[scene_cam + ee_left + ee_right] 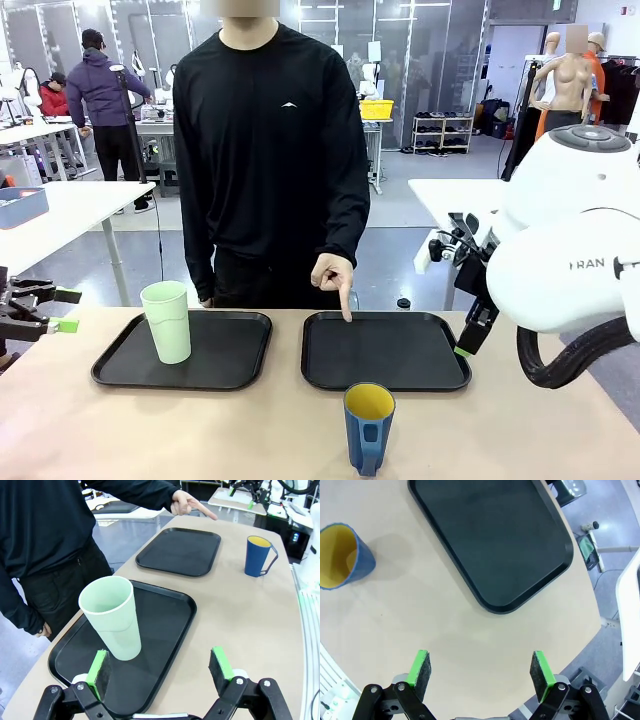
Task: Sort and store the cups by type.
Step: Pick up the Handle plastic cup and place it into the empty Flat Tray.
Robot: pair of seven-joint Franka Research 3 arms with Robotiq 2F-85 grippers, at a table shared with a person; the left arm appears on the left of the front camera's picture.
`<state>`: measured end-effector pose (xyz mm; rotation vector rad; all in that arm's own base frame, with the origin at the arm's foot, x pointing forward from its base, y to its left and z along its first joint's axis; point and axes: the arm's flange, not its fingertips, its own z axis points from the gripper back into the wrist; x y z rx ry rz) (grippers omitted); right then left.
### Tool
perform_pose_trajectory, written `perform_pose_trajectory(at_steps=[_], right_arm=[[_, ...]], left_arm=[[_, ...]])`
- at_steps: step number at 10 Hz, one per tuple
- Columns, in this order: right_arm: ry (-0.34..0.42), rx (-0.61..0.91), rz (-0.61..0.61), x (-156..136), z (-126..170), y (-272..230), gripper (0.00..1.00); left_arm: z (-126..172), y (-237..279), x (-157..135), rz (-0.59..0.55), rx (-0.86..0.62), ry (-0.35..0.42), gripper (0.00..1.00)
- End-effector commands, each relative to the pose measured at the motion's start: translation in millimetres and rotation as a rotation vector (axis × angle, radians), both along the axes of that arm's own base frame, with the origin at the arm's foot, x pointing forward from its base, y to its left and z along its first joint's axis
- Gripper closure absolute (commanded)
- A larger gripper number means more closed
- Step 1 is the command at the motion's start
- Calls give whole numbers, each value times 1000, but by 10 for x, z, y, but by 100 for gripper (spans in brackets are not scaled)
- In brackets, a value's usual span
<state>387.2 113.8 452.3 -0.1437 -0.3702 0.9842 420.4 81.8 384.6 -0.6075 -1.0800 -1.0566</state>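
A tall mint-green tumbler (167, 320) (113, 616) stands upright on the left black tray (230, 360) (165, 615). A dark blue mug with a yellow inside (369, 427) (258, 555) (341, 556) stands on the bare table in front of the right black tray (400, 355) (182, 550) (495, 540). My left gripper (45, 310) (161, 666) is open at the table's left edge, apart from the tumbler. My right gripper (470, 335) (481, 667) hangs open above the table beside the right tray's corner. The person's hand (334, 275) (192, 505) points a finger down at the right tray.
The person stands at the far side of the table behind the trays. The wooden table top (250, 430) is bare around the mug. White tables and other people stand farther back.
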Motion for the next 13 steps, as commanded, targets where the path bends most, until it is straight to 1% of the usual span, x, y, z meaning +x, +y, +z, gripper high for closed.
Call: perform_pose_trajectory(at_steps=[1,2,3,4,5,8,9,10,11,13], right_arm=[[-34,-14,-6,-303,-470,-241,0],[-40,2,-17,-302,-567,-293,0],[-29,3,-30,-287,-670,-332,0],[-31,-20,-73,-242,-739,-373,0],[-5,-2,-33,180,-220,-128,0],[-5,-2,-33,180,-220,-128,0],[-10,-7,-39,224,-272,-155,0],[-5,-48,18,468,-494,-194,0],[-33,74,119,379,-603,-220,0],[-39,136,159,132,-795,-282,0]], left_arm=[[10,-13,12,1,-2,-15,0],[10,-13,12,1,-2,-15,0],[10,-13,12,1,-2,-15,0],[10,-13,12,1,-2,-15,0],[10,-13,12,1,-2,-15,0],[10,-13,12,1,-2,-15,0],[10,-13,12,1,-2,-15,0],[10,-13,12,1,-2,-15,0],[10,-13,12,1,-2,-15,0],[10,-13,12,1,-2,-15,0]])
